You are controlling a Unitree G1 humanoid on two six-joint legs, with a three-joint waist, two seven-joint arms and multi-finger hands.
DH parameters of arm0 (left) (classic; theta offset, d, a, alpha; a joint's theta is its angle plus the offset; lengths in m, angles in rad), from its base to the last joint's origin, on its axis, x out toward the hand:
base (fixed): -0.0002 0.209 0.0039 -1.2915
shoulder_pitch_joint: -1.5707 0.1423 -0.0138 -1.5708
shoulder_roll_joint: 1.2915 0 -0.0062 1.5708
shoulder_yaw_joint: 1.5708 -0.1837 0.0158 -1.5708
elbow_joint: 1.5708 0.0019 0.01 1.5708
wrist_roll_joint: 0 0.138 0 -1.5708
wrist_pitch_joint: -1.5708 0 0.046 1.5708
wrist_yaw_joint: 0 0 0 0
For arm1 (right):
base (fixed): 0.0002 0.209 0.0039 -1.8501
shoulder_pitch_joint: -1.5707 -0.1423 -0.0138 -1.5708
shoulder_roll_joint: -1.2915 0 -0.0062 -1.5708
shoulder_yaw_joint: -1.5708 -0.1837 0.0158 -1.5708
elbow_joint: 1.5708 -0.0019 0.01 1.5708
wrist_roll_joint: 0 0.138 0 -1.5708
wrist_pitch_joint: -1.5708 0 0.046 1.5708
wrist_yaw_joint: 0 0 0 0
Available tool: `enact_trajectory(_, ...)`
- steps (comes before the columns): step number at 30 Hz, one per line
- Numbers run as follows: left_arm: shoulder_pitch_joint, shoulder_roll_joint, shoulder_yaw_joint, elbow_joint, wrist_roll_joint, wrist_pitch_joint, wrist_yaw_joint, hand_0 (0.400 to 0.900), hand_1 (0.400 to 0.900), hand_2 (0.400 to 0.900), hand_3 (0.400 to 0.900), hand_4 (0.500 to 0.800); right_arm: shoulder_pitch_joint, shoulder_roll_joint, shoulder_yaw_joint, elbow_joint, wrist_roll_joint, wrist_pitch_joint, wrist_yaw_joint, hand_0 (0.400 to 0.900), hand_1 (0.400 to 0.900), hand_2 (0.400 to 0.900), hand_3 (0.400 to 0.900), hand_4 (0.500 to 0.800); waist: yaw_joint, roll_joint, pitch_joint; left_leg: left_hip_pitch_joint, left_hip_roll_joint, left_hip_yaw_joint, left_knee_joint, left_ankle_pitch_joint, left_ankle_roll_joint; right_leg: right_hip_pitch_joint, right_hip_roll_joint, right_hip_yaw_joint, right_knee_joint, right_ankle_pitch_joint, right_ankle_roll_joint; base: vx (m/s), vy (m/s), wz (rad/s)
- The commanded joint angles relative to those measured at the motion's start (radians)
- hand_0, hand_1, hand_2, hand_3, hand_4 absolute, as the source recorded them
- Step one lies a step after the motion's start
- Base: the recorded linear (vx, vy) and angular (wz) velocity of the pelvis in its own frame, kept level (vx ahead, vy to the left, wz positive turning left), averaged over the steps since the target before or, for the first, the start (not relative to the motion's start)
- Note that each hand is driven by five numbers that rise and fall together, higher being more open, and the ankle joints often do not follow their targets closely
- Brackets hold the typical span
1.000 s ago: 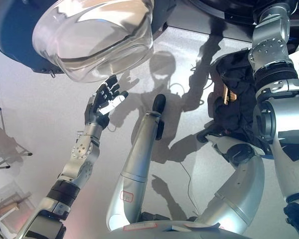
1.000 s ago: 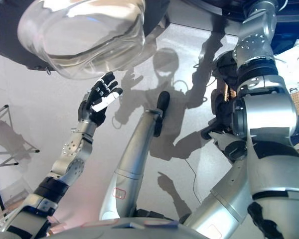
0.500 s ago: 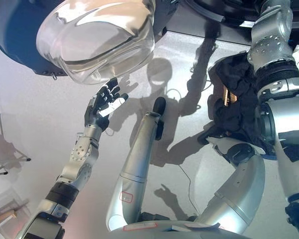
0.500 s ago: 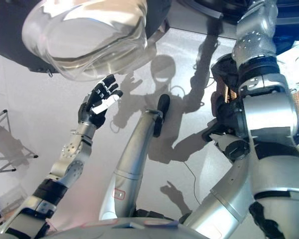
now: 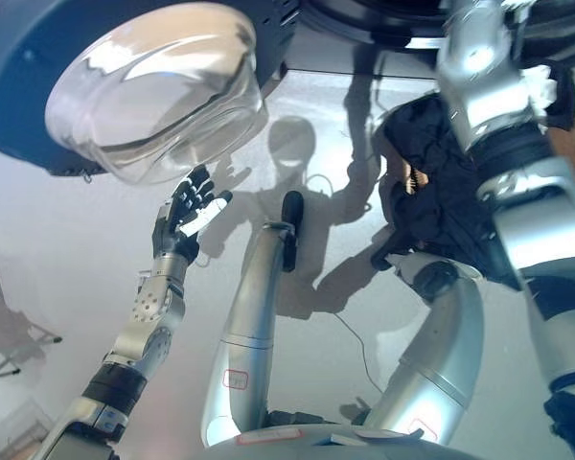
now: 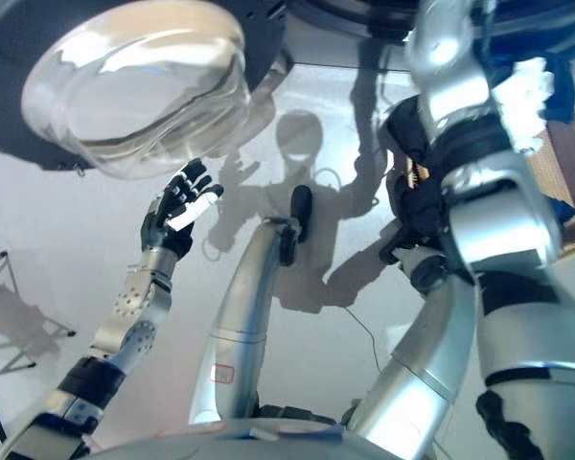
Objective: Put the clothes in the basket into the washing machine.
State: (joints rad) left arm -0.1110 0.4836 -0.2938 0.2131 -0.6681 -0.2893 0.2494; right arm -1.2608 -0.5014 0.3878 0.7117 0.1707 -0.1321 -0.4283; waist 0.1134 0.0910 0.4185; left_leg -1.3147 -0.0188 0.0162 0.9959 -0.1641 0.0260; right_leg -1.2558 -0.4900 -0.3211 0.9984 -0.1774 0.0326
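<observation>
Left eye view: dark crumpled clothes [image 5: 431, 182] lie bunched in the basket, beneath the right arm. Left hand [image 5: 180, 216] is raised beneath the washing machine's glass door [image 5: 149, 91], fingers [image 5: 199, 184] spread, holding nothing. Right hand hidden; cannot tell.

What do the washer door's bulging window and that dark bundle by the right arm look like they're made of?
Door window: clear and glossy, glass or hard plastic; it shows bright reflections and you can see through it. Dark bundle: soft black fabric, matte and creased in folds, likely clothing. The left hand is open just below the window.
</observation>
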Motion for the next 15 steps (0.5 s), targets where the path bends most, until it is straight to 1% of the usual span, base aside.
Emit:
enact_trajectory(1,0.020,-0.029,0.113,-0.030,0.051,-0.100,0.024,0.900,0.900,0.900,0.900,0.800,0.160,-0.003,-0.061,-0.229,-0.115,-0.068,-0.046,0.900,0.900,0.900,0.900,0.800,-0.055,-0.005,-0.092,0.110,-0.006,0.013,-0.228,0.070,-0.042,0.043,0.076,-0.107,-0.113,0.052,0.105,-0.02,0.052,-0.18)
enact_trajectory(3,0.027,-0.047,0.112,0.006,0.053,-0.095,0.012,0.900,0.900,0.900,0.900,0.800,0.316,-0.001,-0.101,-0.305,-0.132,-0.089,-0.027,0.900,0.900,0.900,0.900,0.800,-0.073,-0.015,-0.091,0.189,0.001,0.017,-0.300,0.081,-0.040,0.116,0.098,-0.128,-0.174,0.063,0.119,0.00,0.041,-0.17)
enact_trajectory(4,0.028,-0.061,0.109,0.031,0.050,-0.092,0.003,0.900,0.900,0.900,0.900,0.800,0.398,0.019,-0.114,-0.331,-0.116,-0.104,-0.007,0.900,0.900,0.900,0.900,0.800,-0.080,-0.019,-0.093,0.234,0.003,0.018,-0.339,0.089,-0.040,0.159,0.109,-0.138,-0.207,0.070,0.125,0.01,0.023,-0.17)
enact_trajectory(5,0.032,-0.074,0.105,0.065,0.050,-0.092,-0.004,0.900,0.900,0.900,0.900,0.800,0.472,0.023,-0.123,-0.355,-0.122,-0.109,0.007,0.900,0.900,0.900,0.900,0.800,-0.088,-0.026,-0.094,0.290,0.004,0.021,-0.382,0.098,-0.040,0.213,0.122,-0.143,-0.250,0.079,0.128,0.05,0.015,-0.20)
enact_trajectory(6,0.032,-0.099,0.109,0.100,0.052,-0.087,-0.014,0.900,0.900,0.900,0.900,0.800,0.550,0.040,-0.119,-0.380,-0.109,-0.122,0.042,0.900,0.900,0.900,0.900,0.800,-0.104,-0.039,-0.101,0.343,0.009,0.028,-0.418,0.101,-0.042,0.262,0.132,-0.145,-0.291,0.089,0.132,0.08,0.009,-0.26)
enact_trajectory(7,0.037,-0.112,0.112,0.137,0.055,-0.083,-0.026,0.900,0.900,0.900,0.900,0.800,0.607,0.048,-0.119,-0.391,-0.096,-0.126,0.067,0.900,0.900,0.900,0.900,0.800,-0.107,-0.048,-0.105,0.397,0.009,0.027,-0.452,0.107,-0.041,0.313,0.141,-0.152,-0.331,0.097,0.137,0.13,0.006,-0.27)
enact_trajectory(8,0.037,-0.141,0.119,0.194,0.074,-0.075,-0.029,0.900,0.900,0.900,0.900,0.800,0.694,0.087,-0.141,-0.408,-0.067,-0.143,0.082,0.900,0.900,0.900,0.900,0.800,-0.129,-0.060,-0.113,0.470,0.017,0.036,-0.502,0.114,-0.045,0.373,0.152,-0.151,-0.376,0.110,0.144,0.15,0.021,-0.37)
enact_trajectory(9,0.043,-0.147,0.126,0.240,0.075,-0.078,-0.035,0.900,0.900,0.900,0.900,0.800,0.750,0.104,-0.143,-0.410,-0.036,-0.147,0.107,0.900,0.900,0.900,0.900,0.800,-0.127,-0.069,-0.112,0.526,0.018,0.035,-0.531,0.118,-0.045,0.424,0.161,-0.153,-0.415,0.118,0.145,0.09,0.026,-0.28)
enact_trajectory(10,0.045,-0.172,0.138,0.283,0.064,-0.065,-0.050,0.900,0.900,0.900,0.900,0.800,0.809,0.136,-0.157,-0.395,0.009,-0.151,0.139,0.900,0.900,0.900,0.900,0.800,-0.141,-0.080,-0.120,0.579,0.018,0.047,-0.584,0.162,-0.039,0.481,0.174,-0.174,-0.477,0.158,0.129,0.11,0.037,-0.34)
enact_trajectory(11,0.049,-0.183,0.154,0.345,0.063,-0.056,-0.062,0.900,0.900,0.900,0.900,0.800,0.864,0.154,-0.159,-0.369,0.034,-0.147,0.169,0.900,0.900,0.900,0.900,0.800,-0.152,-0.090,-0.127,0.641,0.019,0.049,-0.620,0.167,-0.043,0.548,0.191,-0.179,-0.532,0.171,0.132,0.15,0.012,-0.28)
enact_trajectory(13,0.053,-0.206,0.186,0.466,0.083,-0.033,-0.091,0.900,0.900,0.900,0.900,0.800,0.958,0.199,-0.168,-0.283,0.084,-0.141,0.216,0.900,0.900,0.900,0.900,0.800,-0.154,-0.105,-0.139,0.780,0.023,0.050,-0.701,0.184,-0.052,0.702,0.231,-0.183,-0.646,0.190,0.139,0.27,-0.012,-0.31)
enact_trajectory(14,0.054,-0.225,0.199,0.533,0.097,-0.017,-0.106,0.900,0.900,0.900,0.900,0.800,0.994,0.227,-0.176,-0.202,0.105,-0.130,0.231,0.900,0.900,0.900,0.900,0.800,-0.159,-0.112,-0.154,0.841,0.023,0.056,-0.739,0.190,-0.057,0.771,0.245,-0.186,-0.692,0.203,0.144,0.27,-0.010,-0.27)
enact_trajectory(15,0.055,-0.237,0.211,0.578,0.097,-0.005,-0.124,0.900,0.900,0.900,0.900,0.800,1.016,0.244,-0.184,-0.137,0.112,-0.122,0.241,0.900,0.900,0.900,0.900,0.800,-0.155,-0.114,-0.164,0.905,0.024,0.057,-0.777,0.196,-0.061,0.844,0.262,-0.184,-0.743,0.208,0.147,0.18,-0.002,-0.18)
